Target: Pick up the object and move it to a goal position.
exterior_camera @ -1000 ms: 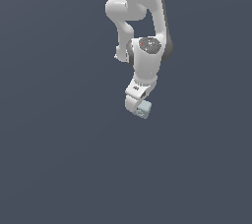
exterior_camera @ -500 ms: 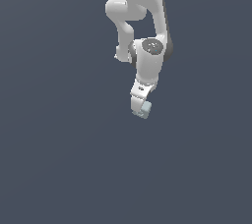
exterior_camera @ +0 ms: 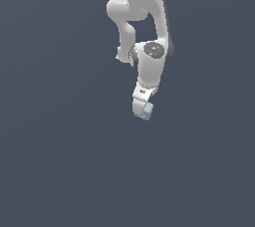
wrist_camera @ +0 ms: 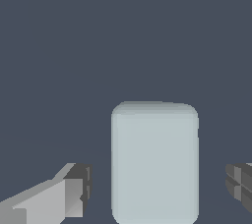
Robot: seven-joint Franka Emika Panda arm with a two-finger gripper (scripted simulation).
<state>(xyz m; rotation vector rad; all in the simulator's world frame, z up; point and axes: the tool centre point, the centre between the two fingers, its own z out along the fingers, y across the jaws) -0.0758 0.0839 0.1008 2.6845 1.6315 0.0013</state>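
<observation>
- Up close in the wrist view, the cube (wrist_camera: 154, 161) is sitting between the two fingers (wrist_camera: 71, 196), a pale blue-grey block with rounded edges filling the middle of the shot.
- The pincer (wrist_camera: 157, 188) is standing wide open here: there is clear dark floor showing on both sides of the cube, so neither finger is touching it and nothing is being gripped.
- One finger is showing as a grey wedge with a dark pad, the other is only peeking in at the frame's edge.
- Pulling back to the exterior view, the pincer (exterior_camera: 142, 111) is pointing down with the cube (exterior_camera: 147, 111) right at its tip.
- Behind and above, the white arm (exterior_camera: 149, 64) is reaching down from the top of the picture over the plain dark grey floor (exterior_camera: 60, 161).
</observation>
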